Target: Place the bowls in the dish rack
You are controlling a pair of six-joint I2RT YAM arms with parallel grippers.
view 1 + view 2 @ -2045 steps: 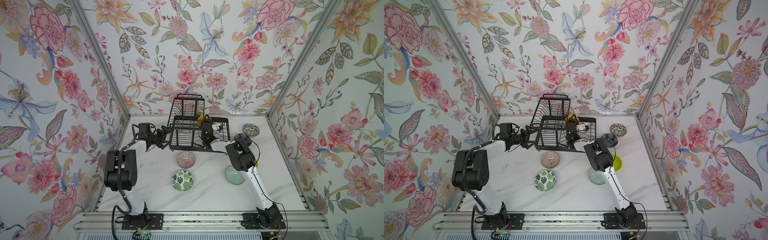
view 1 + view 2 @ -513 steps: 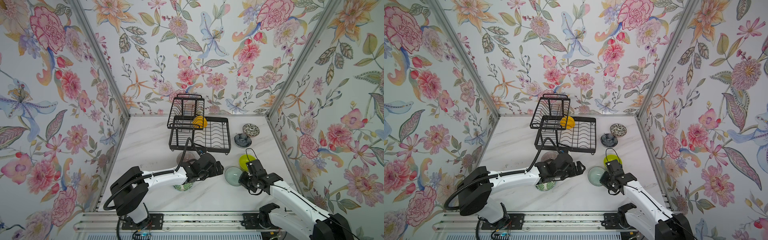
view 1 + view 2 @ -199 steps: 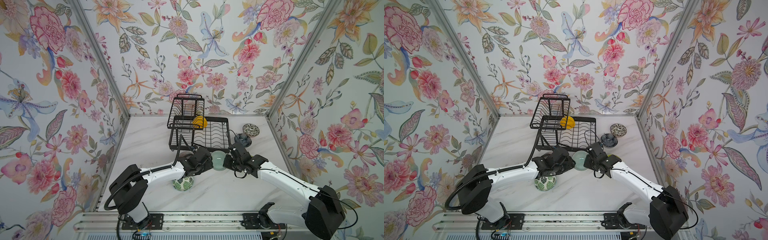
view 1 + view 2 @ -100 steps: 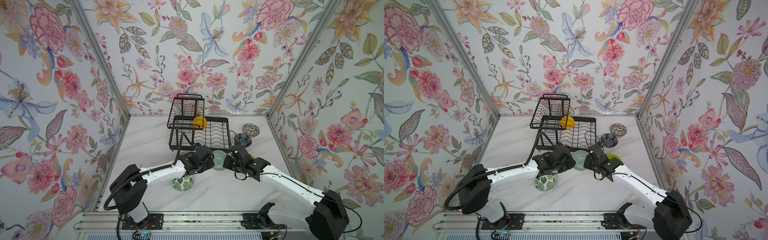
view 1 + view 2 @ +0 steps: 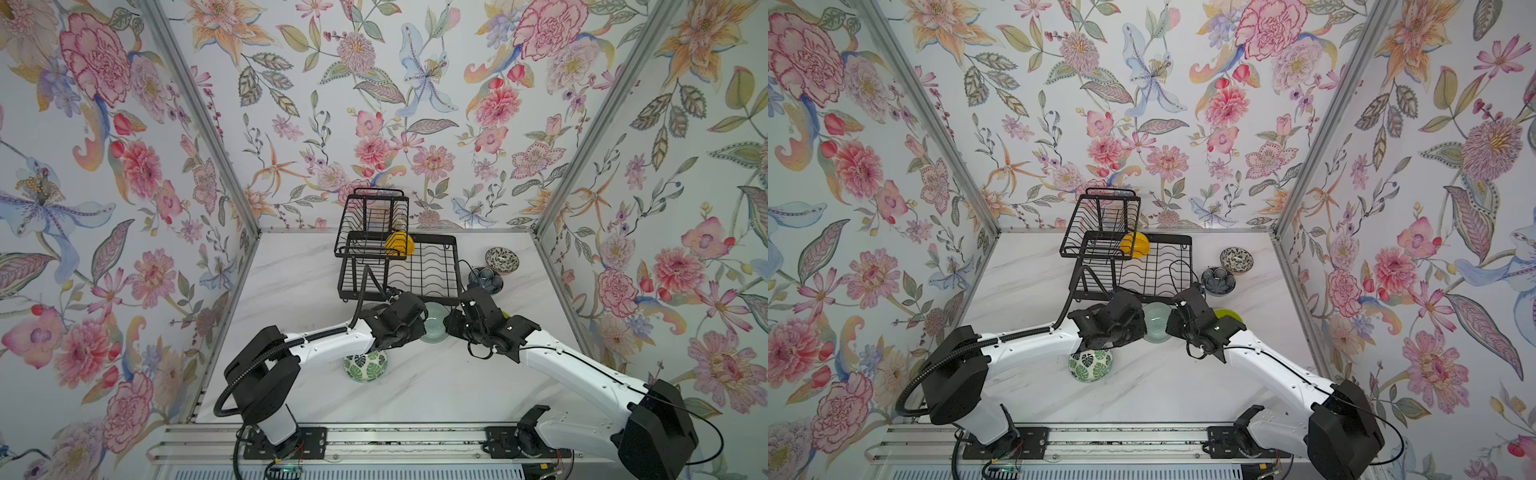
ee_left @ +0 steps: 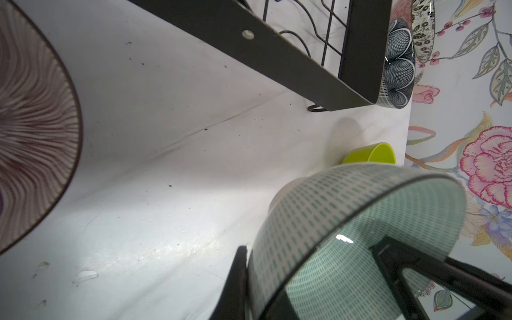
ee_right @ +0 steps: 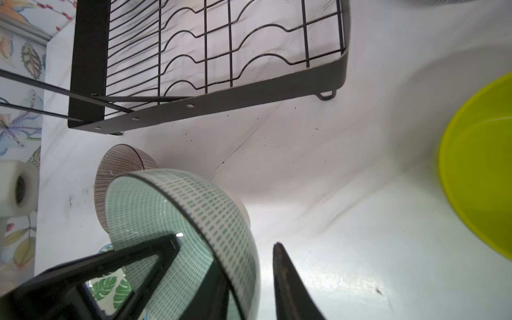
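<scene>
I held my left pincer (image 5: 420,327) pinched on the wall of the aqua bowl (image 5: 434,329), one finger (image 6: 238,282) outside and the other inside. The bowl hung about upright, just in front of the dish rack (image 5: 459,266); I could not tell whether it touched the table (image 5: 291,299). My right pincer (image 5: 449,326) stood at the bowl's opposite side with its fingers spread. One finger (image 7: 133,266) reached inside, and the other stood clear of the outer wall with a gap between. The yellow bowl (image 5: 399,244) stood on edge in the rack's lower tray, at the back, beside the raised basket. The lime bowl (image 5: 1227,315) sat off the rack's front right corner, and the dark blue bowl (image 5: 485,278) just beside the rack's right side. The black-and-white bowl (image 5: 502,260) was farther right. The ribbed bowl (image 7: 119,163) lay before the rack's front left, and the leaf bowl (image 5: 365,365) farther forward.
</scene>
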